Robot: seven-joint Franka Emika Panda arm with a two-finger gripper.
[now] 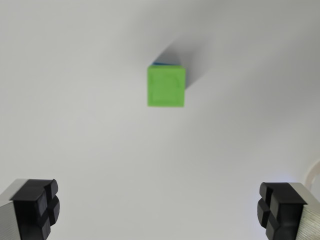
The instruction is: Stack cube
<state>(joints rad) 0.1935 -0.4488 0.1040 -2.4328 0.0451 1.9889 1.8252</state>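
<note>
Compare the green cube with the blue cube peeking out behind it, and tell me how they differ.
The green cube shows its whole top face; the blue cube shows only a thin sliver along the green one's upper edge. The green cube sits on top, nearer the camera; the blue cube lies beneath it. Green is bright lime; blue is darker and partly in shadow. Both stand in one stack on the white table, clear of the open gripper.

Green cube point(166, 86) atop blue cube point(161, 63) (barely visible), claw point(160, 210) spread.
</note>
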